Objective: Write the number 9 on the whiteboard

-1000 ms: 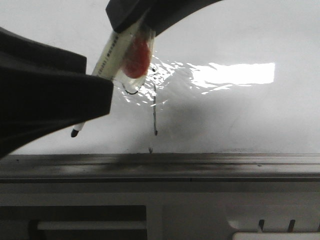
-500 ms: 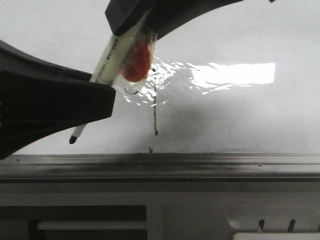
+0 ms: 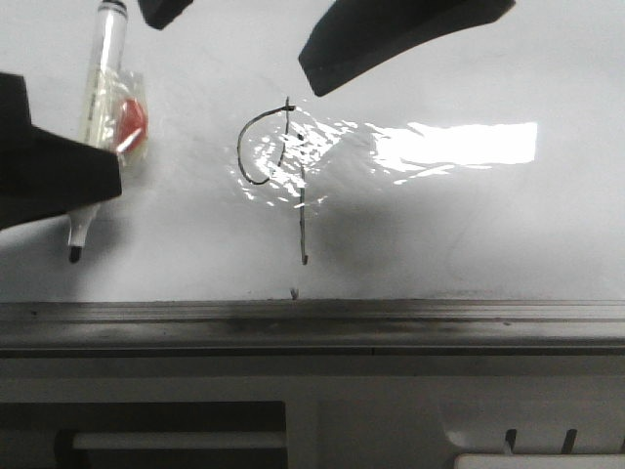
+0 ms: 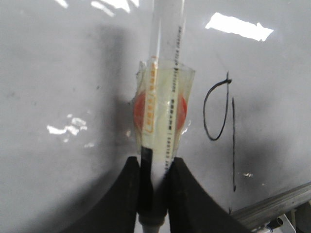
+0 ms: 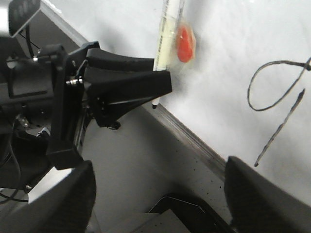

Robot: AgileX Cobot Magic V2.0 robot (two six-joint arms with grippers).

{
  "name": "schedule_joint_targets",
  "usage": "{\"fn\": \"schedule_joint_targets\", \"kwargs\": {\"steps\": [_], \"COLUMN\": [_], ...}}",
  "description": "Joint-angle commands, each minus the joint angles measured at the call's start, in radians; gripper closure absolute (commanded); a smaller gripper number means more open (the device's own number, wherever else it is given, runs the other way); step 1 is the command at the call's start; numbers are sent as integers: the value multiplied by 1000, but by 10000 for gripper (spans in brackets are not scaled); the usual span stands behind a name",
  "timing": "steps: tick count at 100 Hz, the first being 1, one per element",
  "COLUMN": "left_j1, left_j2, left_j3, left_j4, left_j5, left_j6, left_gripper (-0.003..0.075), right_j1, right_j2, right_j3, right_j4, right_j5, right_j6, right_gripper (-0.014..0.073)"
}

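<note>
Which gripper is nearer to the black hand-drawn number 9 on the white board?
Right. The right gripper hangs open just above the black hand-drawn number 9; the left gripper, holding the marker, is off to its left.

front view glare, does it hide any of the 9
Front view: a bright glare patch lies on the whiteboard, its rippled edge crossing the number 9 at the loop. Left wrist view: the 9 reads clean, glare sits away.

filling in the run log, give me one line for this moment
left gripper: shut on marker | right gripper: open, holds nothing | number 9: drawn on whiteboard | marker tip: beside the 9
</note>
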Motion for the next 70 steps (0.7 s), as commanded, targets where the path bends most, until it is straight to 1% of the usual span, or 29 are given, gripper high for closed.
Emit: {"fn": "schedule_joint_targets", "kwargs": {"steps": [1,11,21,32,38,70], "left_j1": [-7,-7,-7,-7,-7,-7], "left_j2": [0,16,29,28,28,28], "left_j3": [-32,-38,-54,-57,-57,-57], "left_j4": [-21,-23,-23,-23,-23,-23], "left_j5": [-33,-35,3,26,26,71], "left_j6": [-10,-10,-14,-91,-108,-116], "left_gripper": [741,741,741,741,741,740], "right_j1": [0,0,0,0,0,0], "right_j2": [-19,-19,-19,-19,-19,-19], "right_j3": [-31,-31,-31,-31,-31,-31], "right_j4": [18,18,18,18,18,18], "right_j5": [-45,-48,-48,-31,-28,-18], "right_j6": [-9,-9,-9,-9,-9,-9], "right_gripper": [111,111,111,111,111,111]}}
